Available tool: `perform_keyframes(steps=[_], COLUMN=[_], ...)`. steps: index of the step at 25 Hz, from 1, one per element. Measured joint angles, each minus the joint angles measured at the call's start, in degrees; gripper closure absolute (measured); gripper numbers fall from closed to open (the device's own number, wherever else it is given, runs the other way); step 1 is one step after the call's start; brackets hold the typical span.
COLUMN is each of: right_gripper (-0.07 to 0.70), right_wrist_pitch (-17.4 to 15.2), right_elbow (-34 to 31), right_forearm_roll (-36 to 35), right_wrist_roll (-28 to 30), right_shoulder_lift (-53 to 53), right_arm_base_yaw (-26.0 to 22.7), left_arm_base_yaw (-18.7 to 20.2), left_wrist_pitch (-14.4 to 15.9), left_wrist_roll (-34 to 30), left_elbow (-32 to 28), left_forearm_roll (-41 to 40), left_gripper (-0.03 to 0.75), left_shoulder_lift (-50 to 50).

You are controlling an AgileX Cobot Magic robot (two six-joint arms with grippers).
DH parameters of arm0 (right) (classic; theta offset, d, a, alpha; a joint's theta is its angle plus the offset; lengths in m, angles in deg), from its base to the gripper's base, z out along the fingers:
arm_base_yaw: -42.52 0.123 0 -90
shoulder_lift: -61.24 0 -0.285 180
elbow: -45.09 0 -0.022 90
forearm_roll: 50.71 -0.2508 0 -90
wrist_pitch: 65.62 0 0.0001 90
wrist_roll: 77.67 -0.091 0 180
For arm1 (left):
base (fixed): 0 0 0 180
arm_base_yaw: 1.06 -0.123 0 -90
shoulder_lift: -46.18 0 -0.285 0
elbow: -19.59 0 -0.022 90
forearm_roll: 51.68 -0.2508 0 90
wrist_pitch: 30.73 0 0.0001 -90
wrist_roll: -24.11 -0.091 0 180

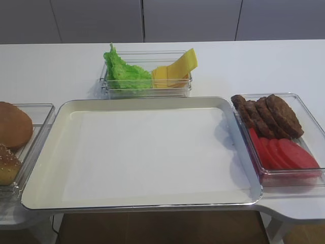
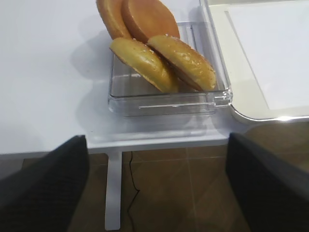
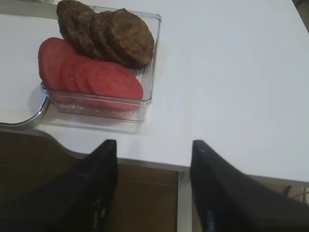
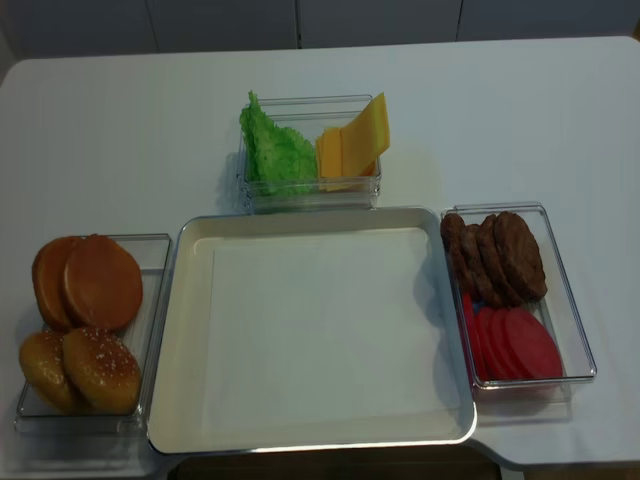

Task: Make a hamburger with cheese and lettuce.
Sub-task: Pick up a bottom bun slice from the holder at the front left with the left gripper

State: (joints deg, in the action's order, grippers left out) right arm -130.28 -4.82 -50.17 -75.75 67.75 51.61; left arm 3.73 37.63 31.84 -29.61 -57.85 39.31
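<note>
1. The left end effector [image 2: 157,183] hangs above and just past the front edge of the desk [image 4: 120,130] with its jaws spread wide and nothing between them, aimed at the bun container [image 2: 164,99]. The right end effector [image 3: 153,186] sits the same way on the other side, though only partly open, and empty, facing the box of patties and tomato [image 3: 145,104]. Both look parked clear of the work area so that either can reach in.
2. The big pale tray [image 4: 190,330] fills the middle of the desk, bare except for its paper liner. It is probably the assembly spot, which is why the ingredient boxes ring it.
3. No hamburger is started on the tray. Its parts, the flat bun bottoms [image 4: 100,282] and seeded tops [image 4: 100,368], lean on edge in the left box, easy to pinch by the rim.
4. Patties [image 4: 505,255] and tomato slices [image 4: 520,345] overlap in rows in the right box.
5. The lettuce [image 4: 278,150] and the cheese [image 4: 355,135] share the far box behind the tray, lettuce on the left, cheese propped upright on the right, its top edge standing above the rim.
</note>
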Motion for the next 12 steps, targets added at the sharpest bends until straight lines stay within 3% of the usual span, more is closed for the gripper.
perform_keyframes(steps=[12], right_gripper=[0.24], right_wrist_pitch=[0.0], right_elbow=[0.0], right_forearm_roll=[0.0], right_wrist_roll=[0.0], right_shoulder_lift=[0.0], right_arm_base_yaw=[0.0], left_arm_base_yaw=[0.0], left_wrist_pitch=[0.0], left_wrist_roll=[0.0], left_elbow=[0.0], left_forearm_roll=[0.0], left_gripper=[0.037], left_shoulder_lift=[0.0])
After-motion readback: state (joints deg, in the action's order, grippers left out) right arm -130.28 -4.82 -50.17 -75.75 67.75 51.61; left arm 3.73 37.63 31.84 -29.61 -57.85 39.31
